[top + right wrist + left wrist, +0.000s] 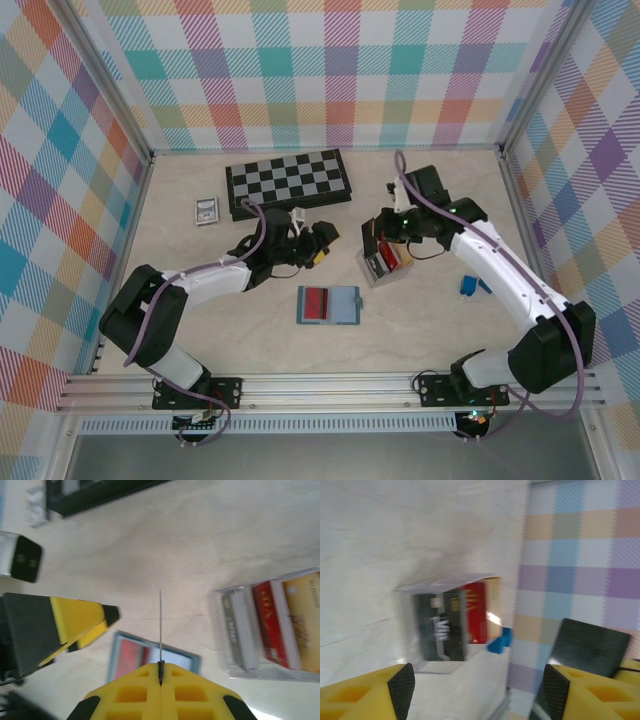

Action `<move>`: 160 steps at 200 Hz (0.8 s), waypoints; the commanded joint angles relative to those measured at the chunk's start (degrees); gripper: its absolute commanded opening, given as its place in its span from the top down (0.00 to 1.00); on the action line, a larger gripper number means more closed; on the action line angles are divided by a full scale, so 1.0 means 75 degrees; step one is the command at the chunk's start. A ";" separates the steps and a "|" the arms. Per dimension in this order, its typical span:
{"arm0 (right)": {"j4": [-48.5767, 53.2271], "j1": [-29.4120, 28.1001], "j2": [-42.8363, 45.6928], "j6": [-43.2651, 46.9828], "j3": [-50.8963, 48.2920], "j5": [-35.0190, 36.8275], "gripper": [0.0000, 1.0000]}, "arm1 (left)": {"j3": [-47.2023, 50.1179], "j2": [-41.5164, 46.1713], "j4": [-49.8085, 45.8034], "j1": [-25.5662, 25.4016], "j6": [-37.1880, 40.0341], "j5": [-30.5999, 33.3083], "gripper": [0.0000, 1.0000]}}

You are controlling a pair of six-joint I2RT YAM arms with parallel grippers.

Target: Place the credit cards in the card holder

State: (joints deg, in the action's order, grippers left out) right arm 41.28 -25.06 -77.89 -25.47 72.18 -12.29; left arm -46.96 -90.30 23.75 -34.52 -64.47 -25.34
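We are pinching a thin plastic credit card [160,625], seen edge-on, in the right gripper [161,669], whose yellow fingers are pressing together on its lower end. We are judging this as the carry from the small clear open-topped plastic box [380,266] to the flat teal-blue bifold card holder [329,305]. The card holder is lying open on the pale table [430,330] at about 7 o'clock from the right gripper, with a red card [320,303] already sitting on its left half. The other red, dark and orange-tan cards [270,625] are standing in the box. To do this well, we are thinking the card should tip from upright toward flat, its leading edge lining up with a slot mouth before sliding, with little downward push, since the light holder may skate. The left gripper [322,243], its black-padded fingers [402,687] spread wide and holding nothing, is hanging at 9 o'clock of the right one, near the path; it could pin the holder. Open room is lying toward 6 o'clock, and the black-and-white folding chessboard [290,180] is bounding 10 o'clock.
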 commanded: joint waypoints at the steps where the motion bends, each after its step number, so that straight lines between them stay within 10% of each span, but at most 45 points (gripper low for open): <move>1: -0.0992 0.0294 0.0210 -0.0953 -0.0257 -0.2046 1.00 | -0.0244 -0.0222 0.1552 0.0062 -0.0322 -0.1101 0.29; 38: -0.1753 0.0596 0.0196 -0.1579 -0.0532 -0.3003 1.00 | -0.0394 -0.0321 0.2315 0.0044 -0.0550 -0.1578 0.34; 160: -0.1841 0.0729 0.0216 -0.1727 -0.1123 -0.2919 1.00 | -0.0156 0.0049 0.2513 0.0056 -0.0545 -0.1684 1.00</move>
State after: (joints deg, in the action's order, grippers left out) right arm 28.71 -19.16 -76.79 -37.78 65.10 -32.64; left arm -48.27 -91.96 39.86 -34.06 -69.08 -36.60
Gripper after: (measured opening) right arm 0.044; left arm 0.028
